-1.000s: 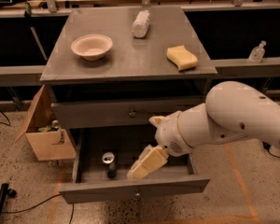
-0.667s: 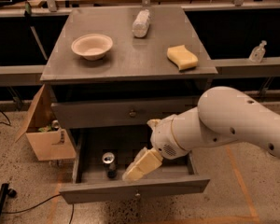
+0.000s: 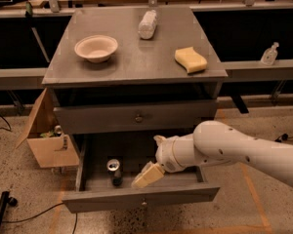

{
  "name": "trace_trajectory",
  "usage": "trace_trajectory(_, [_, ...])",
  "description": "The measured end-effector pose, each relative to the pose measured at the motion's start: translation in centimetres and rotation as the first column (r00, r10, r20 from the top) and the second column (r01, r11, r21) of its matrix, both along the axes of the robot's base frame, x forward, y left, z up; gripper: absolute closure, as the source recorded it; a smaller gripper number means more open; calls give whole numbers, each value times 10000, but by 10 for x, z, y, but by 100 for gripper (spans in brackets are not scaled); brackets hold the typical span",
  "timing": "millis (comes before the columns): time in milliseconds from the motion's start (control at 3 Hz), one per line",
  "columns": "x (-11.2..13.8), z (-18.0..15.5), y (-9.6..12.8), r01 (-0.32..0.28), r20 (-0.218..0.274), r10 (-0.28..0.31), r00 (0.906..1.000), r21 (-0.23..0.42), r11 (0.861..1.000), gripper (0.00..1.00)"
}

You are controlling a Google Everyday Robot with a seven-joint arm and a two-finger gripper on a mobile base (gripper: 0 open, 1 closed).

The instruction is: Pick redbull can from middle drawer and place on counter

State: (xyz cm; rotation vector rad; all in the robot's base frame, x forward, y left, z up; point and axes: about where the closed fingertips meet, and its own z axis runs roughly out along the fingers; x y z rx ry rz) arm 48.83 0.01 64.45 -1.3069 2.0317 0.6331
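The redbull can stands upright in the open middle drawer, left of centre, its silver top facing up. My gripper reaches down into the drawer from the right, just right of the can and about level with it, a small gap apart. The white arm comes in from the right edge. The grey counter lies above, over the shut upper drawer.
On the counter stand a white bowl, a whitish plastic bottle and a yellow sponge. An open cardboard box sits on the floor left of the cabinet. A small bottle stands on the right ledge.
My arm and gripper have moved left and lower inside the drawer, closer to the can. The can has not moved.
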Motion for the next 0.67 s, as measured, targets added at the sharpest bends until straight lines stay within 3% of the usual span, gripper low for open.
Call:
trace_trajectory(333, [30,-55,-8,-157,502,146,9986,230,9996,0])
trace_trajectory(667, [53,-102,1,-896,764,886,9931,92,9959,0])
